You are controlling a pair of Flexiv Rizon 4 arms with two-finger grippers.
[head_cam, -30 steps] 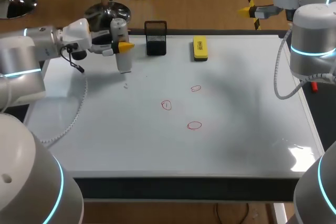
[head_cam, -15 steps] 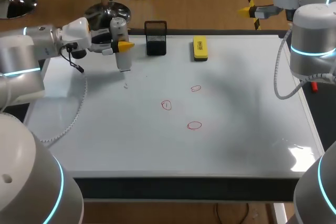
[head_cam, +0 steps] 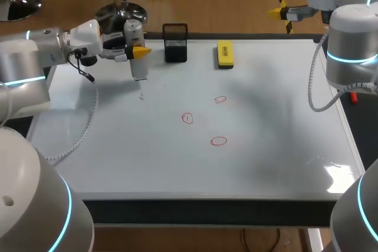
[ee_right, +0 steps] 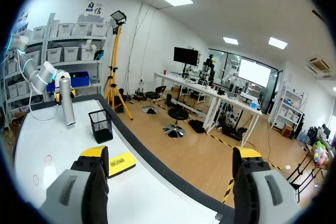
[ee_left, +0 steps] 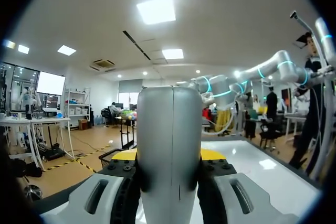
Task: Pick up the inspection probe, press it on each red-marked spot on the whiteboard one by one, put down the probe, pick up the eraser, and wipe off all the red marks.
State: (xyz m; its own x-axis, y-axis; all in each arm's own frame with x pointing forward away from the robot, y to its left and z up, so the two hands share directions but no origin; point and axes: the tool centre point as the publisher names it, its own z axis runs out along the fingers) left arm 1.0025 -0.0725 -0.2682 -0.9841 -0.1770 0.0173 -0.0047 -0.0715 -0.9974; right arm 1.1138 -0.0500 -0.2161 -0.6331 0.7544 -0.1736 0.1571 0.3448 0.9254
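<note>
Left gripper point(head_cam: 137, 52) was clamped on the probe point(head_cam: 139, 70), upright over the whiteboard's point(head_cam: 266, 146) far left corner. It held still for the last second. Pickup looked done, with travel to the red marks point(head_cam: 219, 141) next; they sat well apart from the probe. Probe was a smooth grey cylinder with a rounded top. Board was glossy, marks thin hand-drawn ovals. Yellow block eraser point(head_cam: 225, 54) lay untouched beside the black mesh holder point(head_cam: 175, 43). Right gripper point(ee_right: 170, 156) was parked off the board, fingers apart and empty.

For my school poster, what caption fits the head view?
Left gripper holds the grey probe upright over the whiteboard, beside three red marks.
</note>
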